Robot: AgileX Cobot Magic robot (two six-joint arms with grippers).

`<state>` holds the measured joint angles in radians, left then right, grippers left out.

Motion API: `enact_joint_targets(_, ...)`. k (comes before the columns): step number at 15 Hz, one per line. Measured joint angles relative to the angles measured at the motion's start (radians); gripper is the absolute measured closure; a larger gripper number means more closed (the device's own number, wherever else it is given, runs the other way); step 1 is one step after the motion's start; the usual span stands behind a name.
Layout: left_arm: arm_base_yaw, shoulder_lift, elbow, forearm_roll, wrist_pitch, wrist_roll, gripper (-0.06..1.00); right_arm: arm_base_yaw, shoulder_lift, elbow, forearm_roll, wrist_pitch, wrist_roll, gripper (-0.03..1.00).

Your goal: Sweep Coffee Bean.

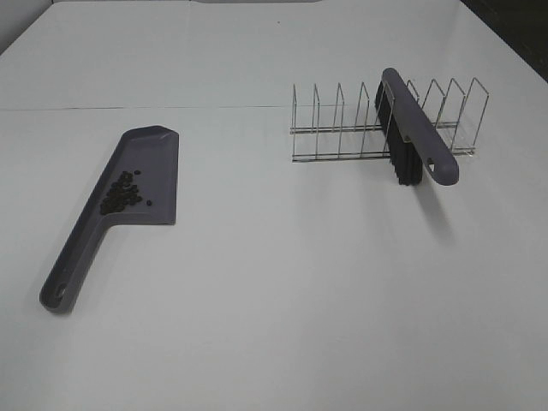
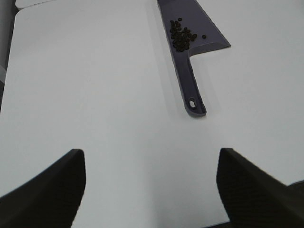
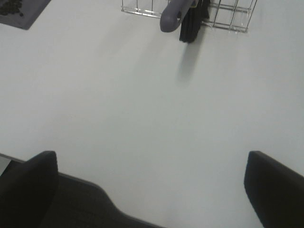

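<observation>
1. Seen from the high camera, the grey-purple dustpan [image 1: 152, 163] lies flat on the white table [image 1: 274, 308], at about 9 o'clock from the table's middle
2. Its handle runs out toward 7 o'clock and its open lip faces roughly 3 o'clock
3. The coffee bean [image 1: 122, 193] pile sits inside the dustpan, bunched at the handle end of the blade along its 9 o'clock side; one or two beans lie just apart from the pile toward 3 o'clock
4. A wire rack [image 1: 338, 157] stands at about 2 o'clock from the table's middle, well apart from the dustpan
5. The brush [image 1: 417, 128] rests in the rack, between its wires, with black bristles pointing down and its grey-purple handle sticking out past the rack's front toward 5 o'clock
6. The left gripper [image 2: 151, 152] hangs above bare table with its two fingers [image 2: 52, 190] partly open and nothing between them; the dustpan's handle end is near it in the left wrist view, not touching
7. The right gripper [image 3: 149, 154] is spread wide with nothing in it, over bare table, well short of the rack and the brush handle
</observation>
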<state>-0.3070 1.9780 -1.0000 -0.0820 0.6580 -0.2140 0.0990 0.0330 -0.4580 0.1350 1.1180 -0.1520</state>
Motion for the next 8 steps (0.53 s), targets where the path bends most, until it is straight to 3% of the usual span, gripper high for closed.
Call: enact_joint_targets(8,0.0,0.0,0.0,0.0,0.0,0.0,0.62,0.0,-0.038,-0.001,0.015,0.002,0.0,0.04)
